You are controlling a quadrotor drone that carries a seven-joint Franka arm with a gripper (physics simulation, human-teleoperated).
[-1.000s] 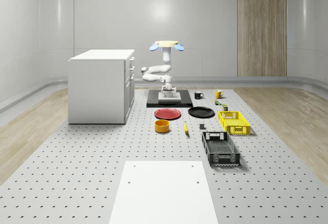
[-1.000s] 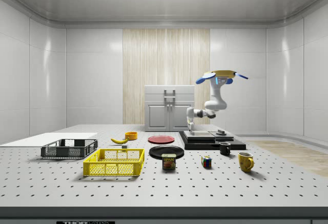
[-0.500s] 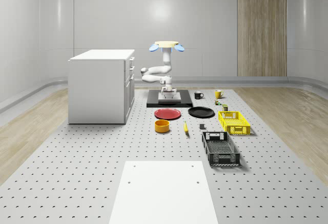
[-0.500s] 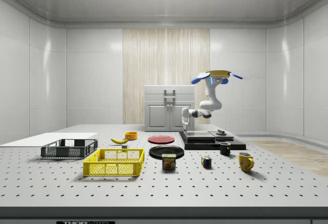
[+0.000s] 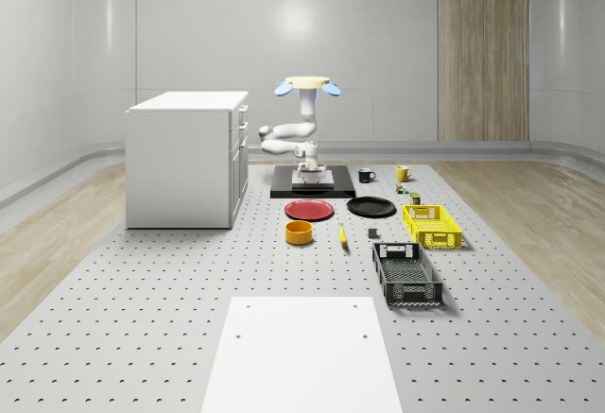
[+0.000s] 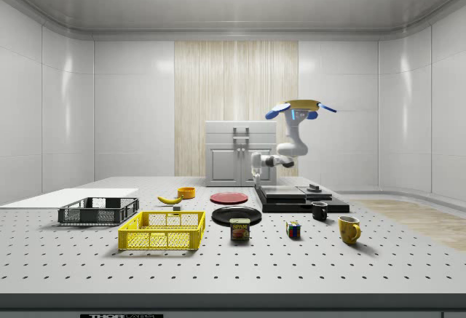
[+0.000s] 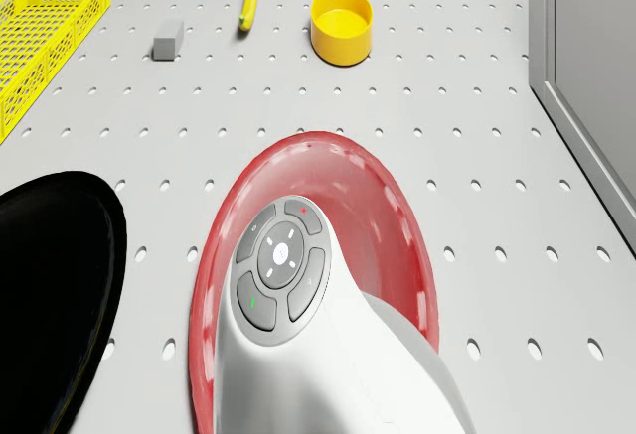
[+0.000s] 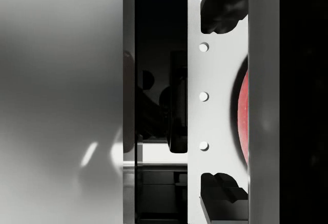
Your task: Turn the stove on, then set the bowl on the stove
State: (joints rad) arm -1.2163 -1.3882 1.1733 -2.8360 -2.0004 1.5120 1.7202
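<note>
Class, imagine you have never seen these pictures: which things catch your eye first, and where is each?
The drone with blue rotors hovers over the black stove, its white arm bent down so the end effector hangs at the stove's front edge. The yellow bowl sits on the table in front of the red plate, beside the white cabinet.

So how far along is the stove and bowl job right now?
Nothing looks finished. The drone hovers over the stove, the hand low at its front edge, not working the switch. The yellow bowl sits untouched on the table; moving it remains.
</note>
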